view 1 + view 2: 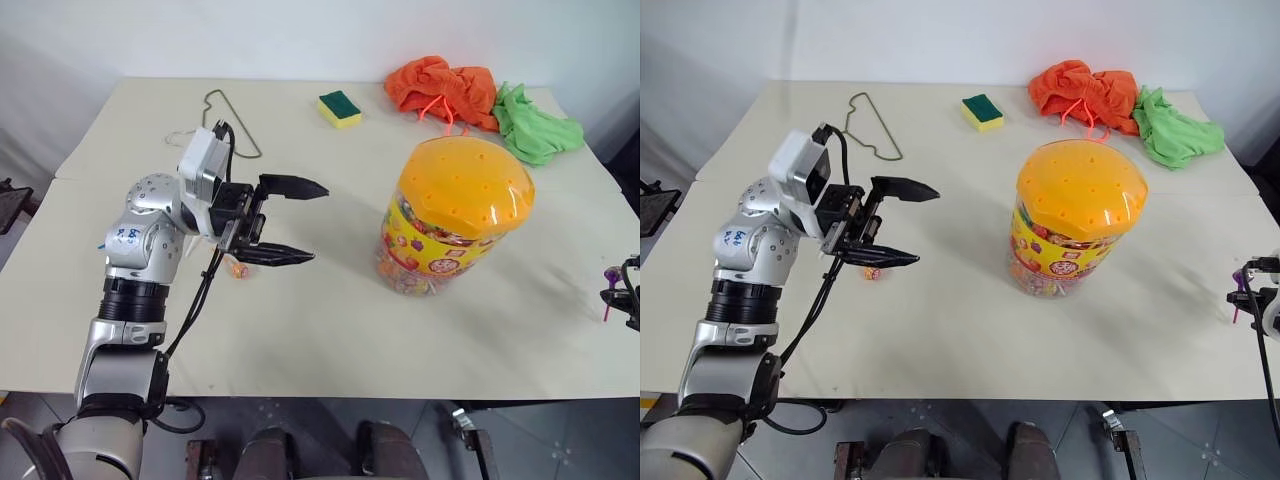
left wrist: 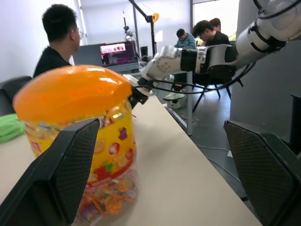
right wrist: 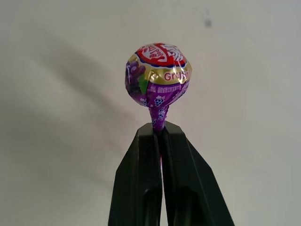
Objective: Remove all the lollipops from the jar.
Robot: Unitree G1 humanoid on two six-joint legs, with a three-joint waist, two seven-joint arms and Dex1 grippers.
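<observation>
With the right gripper (image 3: 160,134) jaws clamping the purple lollipop (image 3: 157,75) by its stick, lower to the desk (image 1: 330,320) before releasing; left gripper (image 1: 300,222) jaws gape.

Bright, even light fills the room, the table (image 1: 300,330) carrying only soft, faint shadows, the jar (image 2: 77,141) lid showing pale glare streaks, daylight glaring through windows behind the seated people (image 2: 59,37), and a diffuse grey shadow lying behind the sharply focused lollipop (image 3: 157,75).

Purple lollipop (image 3: 158,75), orange-lidded jar (image 1: 455,215) with a yellow, seemingly cartoon-printed label.
</observation>
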